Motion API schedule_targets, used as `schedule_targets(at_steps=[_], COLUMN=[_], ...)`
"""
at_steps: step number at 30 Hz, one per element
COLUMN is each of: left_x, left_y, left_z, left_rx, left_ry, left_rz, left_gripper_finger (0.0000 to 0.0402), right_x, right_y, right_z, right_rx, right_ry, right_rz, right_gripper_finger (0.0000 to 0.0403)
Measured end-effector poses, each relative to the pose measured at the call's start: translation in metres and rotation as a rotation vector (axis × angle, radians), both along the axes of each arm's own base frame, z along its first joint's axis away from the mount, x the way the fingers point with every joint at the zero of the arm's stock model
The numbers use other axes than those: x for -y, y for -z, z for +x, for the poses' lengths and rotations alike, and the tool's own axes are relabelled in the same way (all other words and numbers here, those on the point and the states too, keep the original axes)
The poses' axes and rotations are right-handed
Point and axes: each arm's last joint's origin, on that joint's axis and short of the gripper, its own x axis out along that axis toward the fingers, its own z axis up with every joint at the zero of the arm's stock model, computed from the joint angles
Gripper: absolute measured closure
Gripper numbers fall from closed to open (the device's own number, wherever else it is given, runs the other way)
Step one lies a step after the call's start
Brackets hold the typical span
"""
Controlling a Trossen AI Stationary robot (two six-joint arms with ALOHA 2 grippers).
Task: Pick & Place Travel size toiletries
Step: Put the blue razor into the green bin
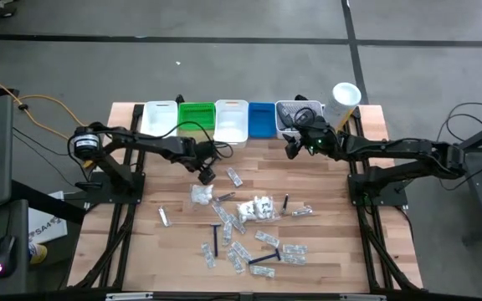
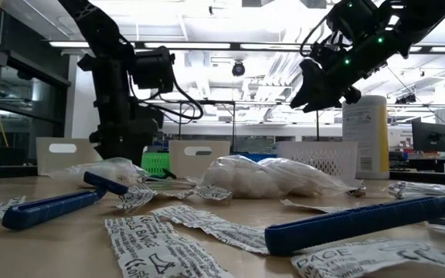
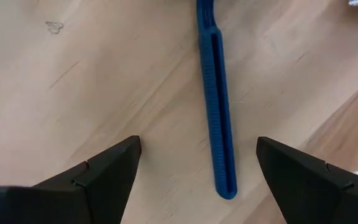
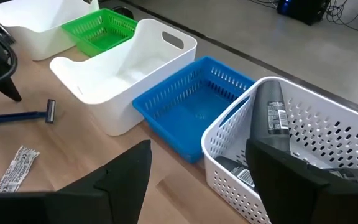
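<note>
Travel toiletries lie scattered over the middle of the table: clear and white sachets (image 1: pixel 256 207), blue razors (image 1: pixel 217 237) and a dark razor (image 1: pixel 285 202). My left gripper (image 1: pixel 206 172) hovers open over one blue razor (image 3: pixel 219 112), whose handle lies flat on the wood between my fingers, apart from both. My right gripper (image 1: pixel 294 147) is open and empty, raised just in front of the white perforated basket (image 4: pixel 328 130). That basket holds dark grey containers (image 4: pixel 272 112). The same razor (image 4: pixel 18 116) also shows in the right wrist view.
Along the table's far edge stands a row of bins: white bin (image 1: pixel 159 119), green bin (image 1: pixel 195 117), white bin (image 1: pixel 231 120), blue bin (image 1: pixel 262 119), then the perforated basket (image 1: pixel 289 110) and a tall white canister (image 1: pixel 346 96). Bare wood lies at the table's left side (image 1: pixel 132 226).
</note>
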Motion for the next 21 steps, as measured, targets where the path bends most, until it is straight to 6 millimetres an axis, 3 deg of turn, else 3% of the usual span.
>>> schedule_targets(at_steps=[21], left_x=[0.0019], left_y=[0.0071], left_z=[-0.0062], left_rx=[-0.078], left_ry=[0.003], left_rz=[-0.07], left_gripper_finger=[0.0309], right_x=[0.0], right_y=[0.0], right_z=[0.0], right_rx=[-0.004], right_ry=[-0.003], right_rz=[-0.004], right_gripper_finger=[0.0149])
